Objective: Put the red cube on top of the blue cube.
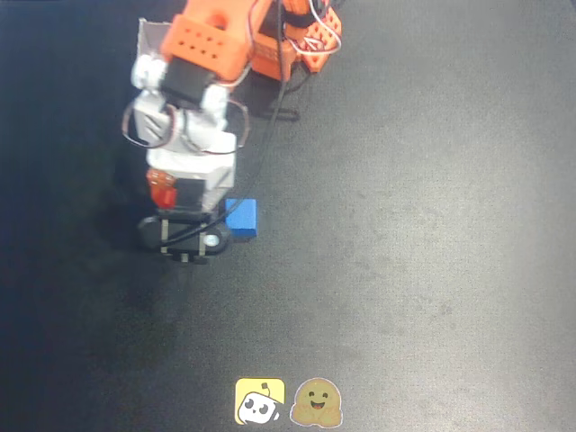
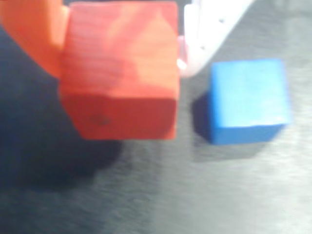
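Red-orange, the small matte cube [image 2: 119, 73] is pinched, slightly tilted, in the gripper [image 2: 122, 44] upper left, beside the flat-lying small blue cube [image 2: 247, 100] on dark matte tabletop [image 2: 204, 195].

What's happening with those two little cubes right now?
End effector shut on red cube, lifted off the mat. Blue cube beside it on the mat, uncovered. Nothing between them.

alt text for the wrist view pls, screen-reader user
The claw holds the red cube between an orange finger and a white finger, lifted above the dark table. The blue cube sits on the table to its right, untouched.
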